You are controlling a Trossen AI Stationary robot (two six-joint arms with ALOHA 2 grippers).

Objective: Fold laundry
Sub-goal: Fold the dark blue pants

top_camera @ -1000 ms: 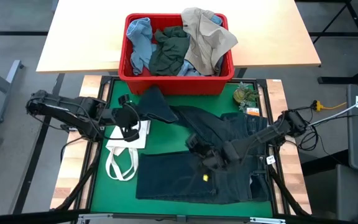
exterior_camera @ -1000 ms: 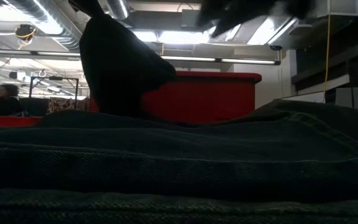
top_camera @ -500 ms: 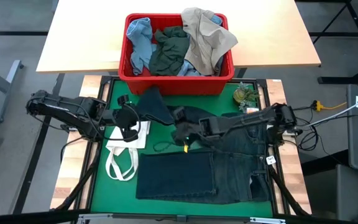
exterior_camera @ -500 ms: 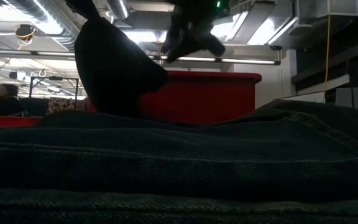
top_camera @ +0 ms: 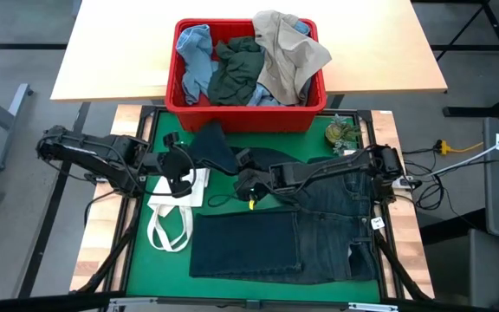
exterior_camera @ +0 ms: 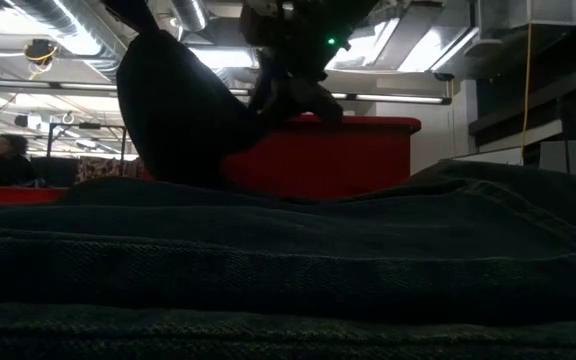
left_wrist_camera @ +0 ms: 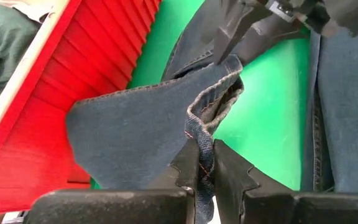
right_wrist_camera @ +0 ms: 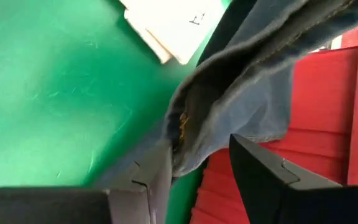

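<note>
Pinching a lifted hem of the jeans [top_camera: 319, 217], the left gripper [top_camera: 183, 166] is clamped on denim (beside the red bin [top_camera: 245, 113]); right gripper [top_camera: 248, 184] fingers stand apart around the same fold.

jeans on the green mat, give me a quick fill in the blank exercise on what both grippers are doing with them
1. The left gripper is ____ on a hem of the jeans.
2. The right gripper has its fingers ____ around a fold of the jeans.
3. The other garments are piled in a ____ bin.
4. The white tote bag lies on the mat under the ____ arm.

Missing words: shut; open; red; left
</note>
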